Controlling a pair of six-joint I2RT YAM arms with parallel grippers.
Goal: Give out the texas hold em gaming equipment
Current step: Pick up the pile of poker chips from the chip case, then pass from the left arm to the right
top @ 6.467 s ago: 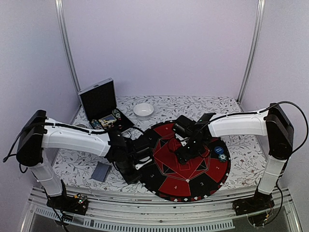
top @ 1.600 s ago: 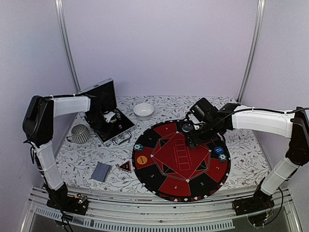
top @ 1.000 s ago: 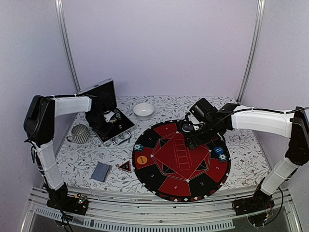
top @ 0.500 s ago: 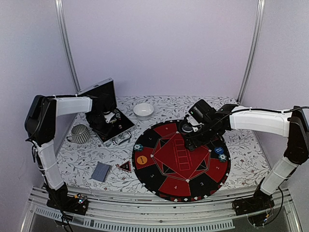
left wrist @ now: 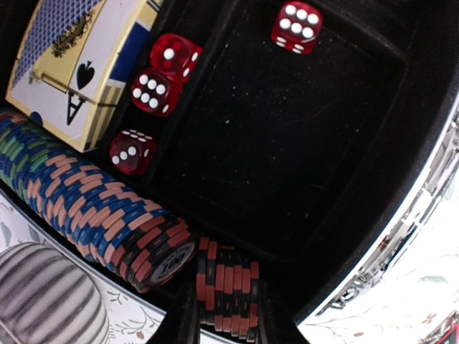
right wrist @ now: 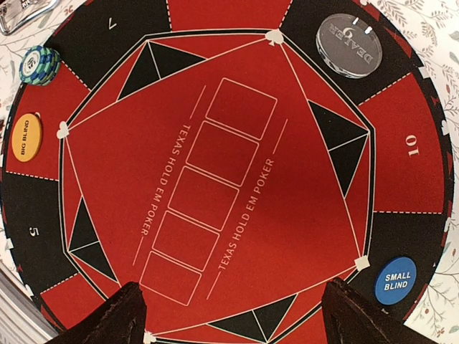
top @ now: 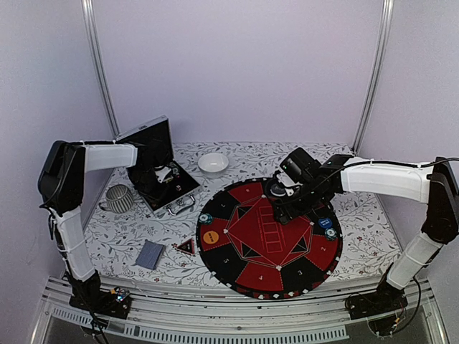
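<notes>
- The short stack of red-and-black chips stands in the open case at the far left of the table.
- My left gripper has its jaws pressed in on both sides of that stack, gripping it.
- Also in the case are a long row of chips, a card box and four red dice.
- The grey-blue cards lie on the table, left of the mat.
- On the mat, the orange disc is at the left with a small chip pile just beyond it.
- The blue disc is at the right, and a clear dealer disc at the far side.
- My right gripper hangs over the far half of the mat, jaws spread wide and holding nothing.
- A grey striped cup stands left of the case, and a white bowl right of it.
</notes>
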